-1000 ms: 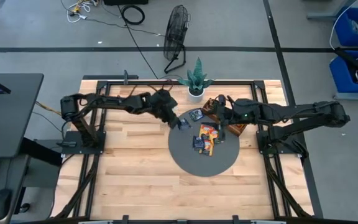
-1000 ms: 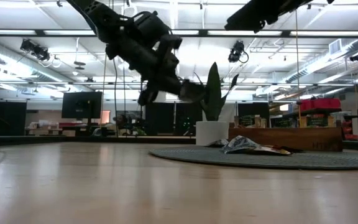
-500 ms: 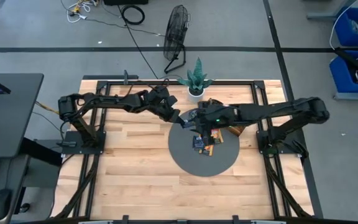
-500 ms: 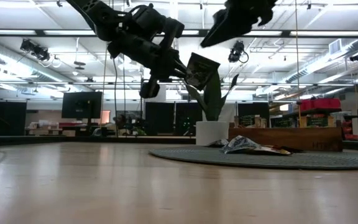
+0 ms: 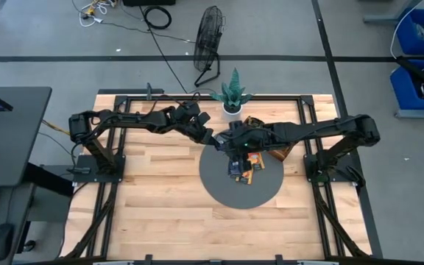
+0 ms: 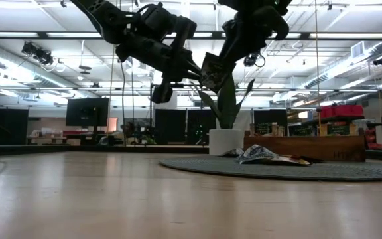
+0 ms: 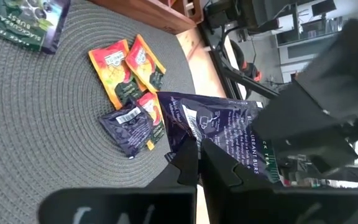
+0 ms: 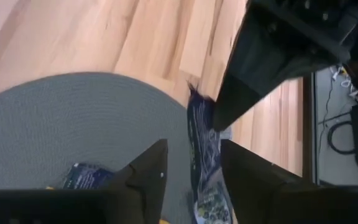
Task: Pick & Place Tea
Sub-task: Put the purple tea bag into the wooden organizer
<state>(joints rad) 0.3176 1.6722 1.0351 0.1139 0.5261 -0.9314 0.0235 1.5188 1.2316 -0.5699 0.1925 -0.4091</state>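
A dark blue sachet (image 7: 219, 134) is held aloft above the edge of the round mat (image 5: 219, 188), pinched at one corner by the left gripper (image 7: 197, 163), whose fingers are pressed together on it. The right gripper (image 8: 191, 165) is positioned around the sachet's free end, fingers spread on either side, not yet closed. Further sachets (image 5: 243, 168) lie flat on the mat, beside the wooden tray (image 5: 278, 151). The sachet is judged light, thin and limp, with a slick foil skin; a firm pinch on its flat faces, clear of the left gripper's corner, is advisable.
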